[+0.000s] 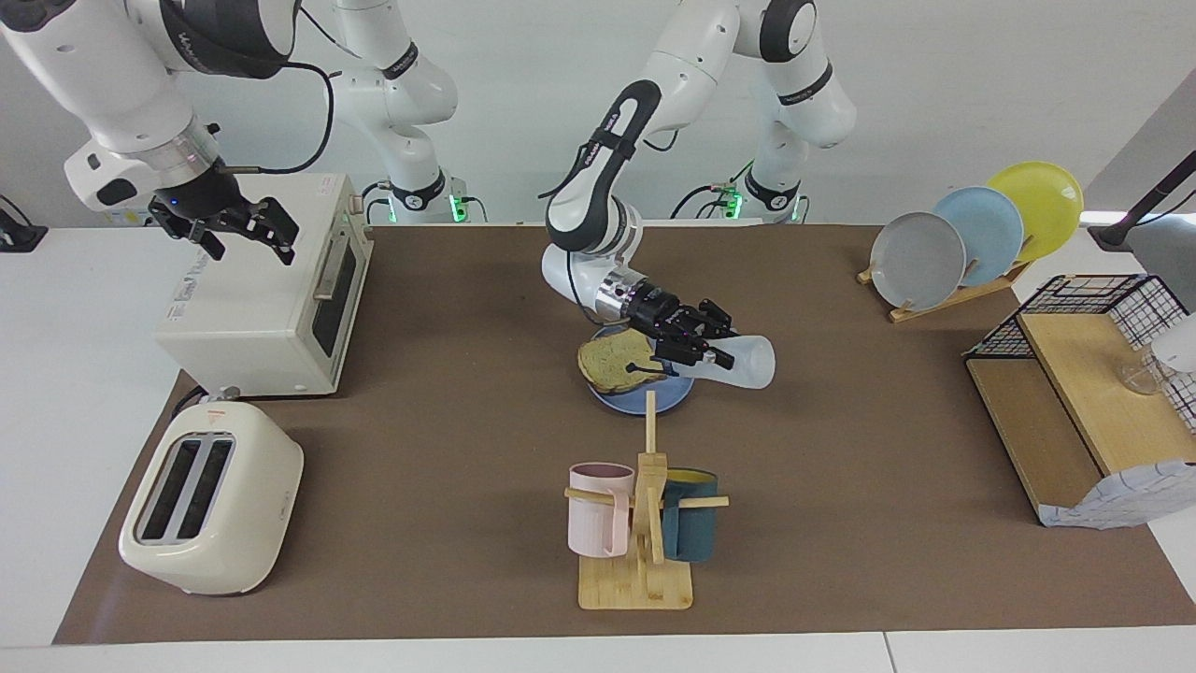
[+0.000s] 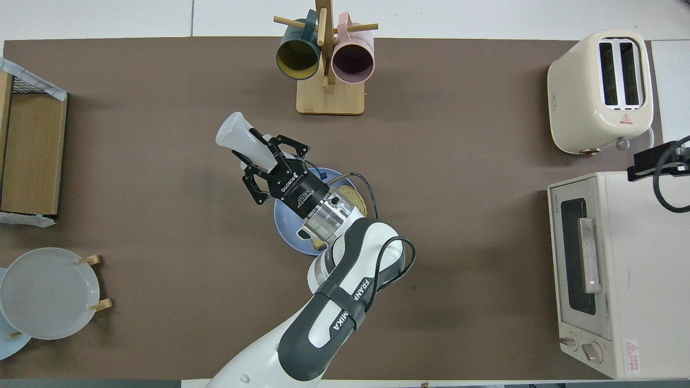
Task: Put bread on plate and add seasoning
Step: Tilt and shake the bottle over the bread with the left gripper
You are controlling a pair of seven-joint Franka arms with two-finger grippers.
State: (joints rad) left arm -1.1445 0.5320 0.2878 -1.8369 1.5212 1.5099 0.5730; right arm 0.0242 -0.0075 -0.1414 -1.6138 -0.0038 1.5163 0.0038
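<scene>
One blue plate (image 1: 675, 397) is sitting mid-surface, carrying the bread (image 1: 612, 363); the left gripper (image 1: 703, 348) is hanging over it, fingers pinching the seasoning (tipped sideways) (image 1: 747, 362). The right gripper (image 1: 238, 234), fingers spread, is waiting above the toaster oven (image 1: 252, 304).

Read "FRANKA" in white capitals on the dark band of the left arm (image 2: 345, 318) in the overhead view (letters partly wrapped round the link, last ones cut off). Noted "ROBOTIQ" in small white print on the body of the left gripper (image 2: 268, 158), barely legible. Red triangular warning sign on the toaster (image 2: 599, 90), text beneath too small. Red-and-white warning label on the oven (image 2: 614, 275) near its knobs, unreadable; faint brand word above the door, undecipherable.
</scene>
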